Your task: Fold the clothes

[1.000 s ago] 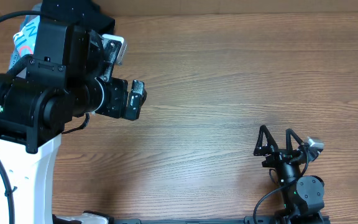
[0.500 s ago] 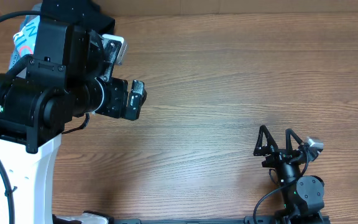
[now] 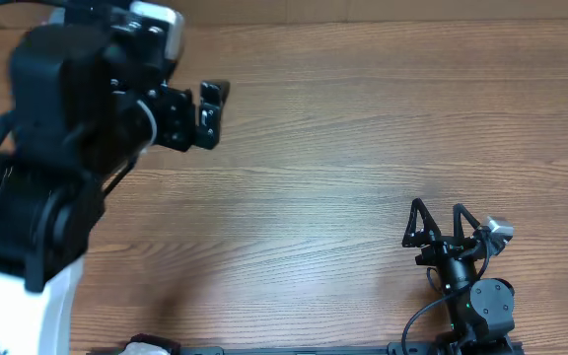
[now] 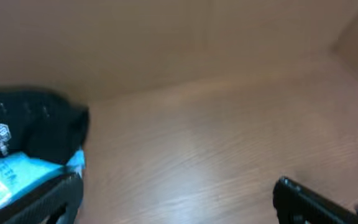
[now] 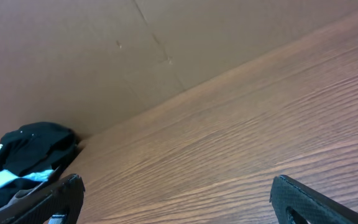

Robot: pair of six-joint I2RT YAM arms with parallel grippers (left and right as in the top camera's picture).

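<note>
— What sits nearest on the counter (image 3: 363, 128)?

— The right tool (image 3: 438, 209), close to the near edge. It points away across the wood, its two fingers are spread apart, and nothing is between them. It touches no cloth.

— And the left one?

— The left tool (image 3: 208, 113) is farther back and off to the left, at the end of the bulky left arm (image 3: 57, 168). In its wrist view both fingers show at the bottom corners, wide apart, with only bare wood between them. It holds nothing.

— Where is the black T-shirt?

— The black T-shirt (image 4: 39, 127) is at the far left of the counter, bunched up rather than spread flat, right where the wood meets the cardboard wall (image 4: 166, 37). A small white logo (image 4: 2, 134) shows on it. It is well apart from both tools.

— Is it alone there?

— No. A light blue shirt (image 4: 23, 171) lies in the same heap, touching it, on the nearer side and partly beneath the black fabric. The right wrist view shows the same pile in the distance. From overhead the left arm covers that corner, so the pile cannot be seen there.

— Folded at all?

— No fold can be seen; it is a crumpled mound.
</note>
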